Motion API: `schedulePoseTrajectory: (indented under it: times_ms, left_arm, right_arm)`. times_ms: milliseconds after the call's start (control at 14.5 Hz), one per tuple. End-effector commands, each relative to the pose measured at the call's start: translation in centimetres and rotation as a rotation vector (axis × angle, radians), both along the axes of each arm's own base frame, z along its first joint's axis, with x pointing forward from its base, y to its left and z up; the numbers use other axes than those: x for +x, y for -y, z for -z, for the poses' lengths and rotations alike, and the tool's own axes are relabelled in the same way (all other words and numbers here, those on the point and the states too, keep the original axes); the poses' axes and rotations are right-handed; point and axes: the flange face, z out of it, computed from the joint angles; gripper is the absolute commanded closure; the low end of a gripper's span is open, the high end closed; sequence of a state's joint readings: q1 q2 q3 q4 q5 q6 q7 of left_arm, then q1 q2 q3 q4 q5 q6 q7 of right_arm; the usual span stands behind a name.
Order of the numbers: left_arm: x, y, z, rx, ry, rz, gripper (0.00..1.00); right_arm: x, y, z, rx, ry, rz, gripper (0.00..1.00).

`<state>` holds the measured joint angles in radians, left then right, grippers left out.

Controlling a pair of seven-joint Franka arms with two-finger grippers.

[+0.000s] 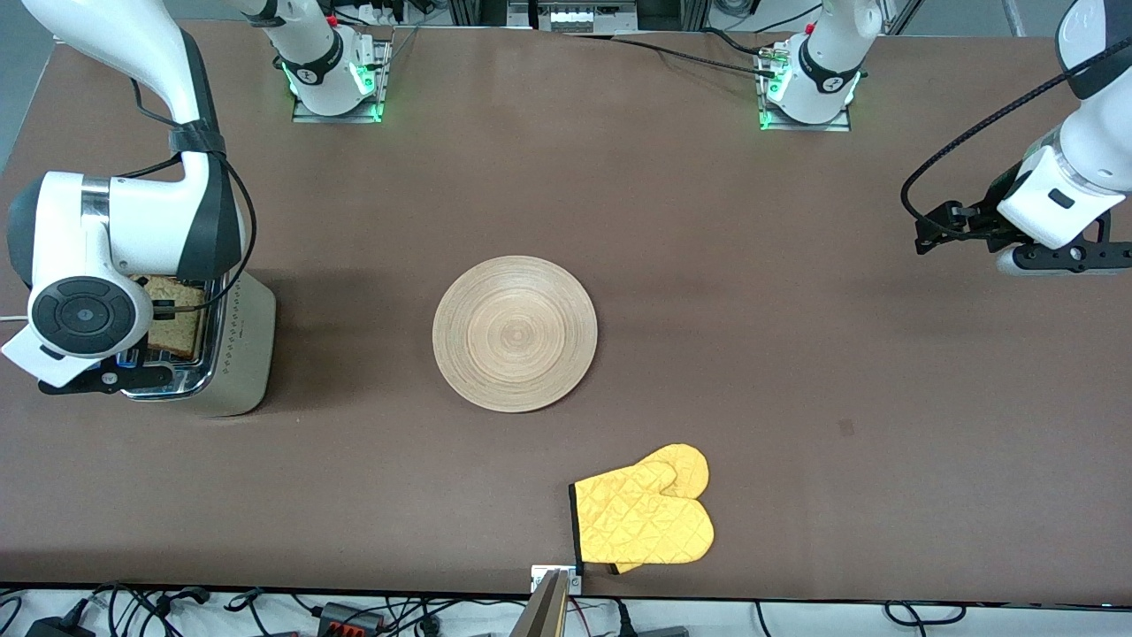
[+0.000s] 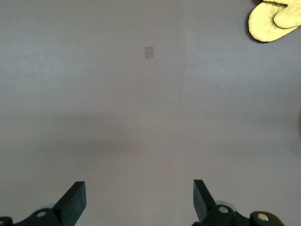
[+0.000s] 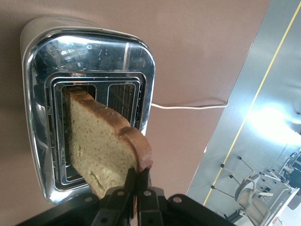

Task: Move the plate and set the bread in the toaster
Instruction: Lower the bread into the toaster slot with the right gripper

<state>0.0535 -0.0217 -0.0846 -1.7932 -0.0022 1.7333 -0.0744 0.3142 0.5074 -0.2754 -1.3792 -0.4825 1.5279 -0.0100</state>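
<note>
The toaster stands at the right arm's end of the table, its chrome top showing two slots. My right gripper is shut on the crust edge of the bread, right above the toaster. The slice hangs tilted, its lower edge at the mouth of one slot. The round wooden plate lies bare in the middle of the table. My left gripper waits open over bare table at the left arm's end, holding nothing.
A yellow oven mitt lies nearer the front camera than the plate, by the table's edge; it also shows in the left wrist view. The toaster's white cord trails off toward the table's end.
</note>
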Motion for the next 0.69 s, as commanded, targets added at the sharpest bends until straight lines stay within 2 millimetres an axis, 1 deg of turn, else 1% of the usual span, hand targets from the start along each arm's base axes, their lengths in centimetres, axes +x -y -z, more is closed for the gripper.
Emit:
schedulePoseTrajectory:
  times_ms: [0, 69, 207, 345, 414, 483, 552, 621]
  left_arm:
    - [-0.3, -0.5, -0.2, -0.017, -0.007, -0.020, 0.00]
    - [-0.3, -0.6, -0.1, -0.017, -0.008, -0.021, 0.00]
    - [-0.3, -0.6, -0.1, -0.017, -0.008, -0.021, 0.00]
    - [-0.2, -0.6, -0.2, -0.017, -0.007, -0.021, 0.00]
    - [-0.2, -0.6, -0.2, -0.017, -0.007, -0.020, 0.00]
    - [-0.2, -0.6, -0.2, -0.017, -0.005, -0.011, 0.00]
    - [-0.2, -0.6, -0.2, -0.017, -0.005, -0.010, 0.00]
    - [-0.2, -0.7, -0.2, -0.017, -0.005, -0.012, 0.00]
  right_arm:
    - [0.2, -0.1, 0.5, -0.006, -0.003, -0.025, 1.00]
    - [0.1, -0.1, 0.6, -0.003, -0.005, -0.024, 1.00]
    - [-0.3, -0.4, 1.8, -0.003, -0.025, -0.019, 1.00]
    - [-0.3, -0.3, 2.3, -0.001, -0.021, -0.023, 1.00]
    - [-0.3, -0.2, 2.4, 0.001, -0.020, -0.021, 0.76]
    - [-0.2, 0.1, 2.4, 0.005, -0.018, -0.017, 0.24]
    - [-0.2, 0.0, 2.1, 0.025, -0.007, -0.012, 0.00]
    - [-0.3, -0.3, 1.9, 0.041, -0.003, -0.008, 0.00]
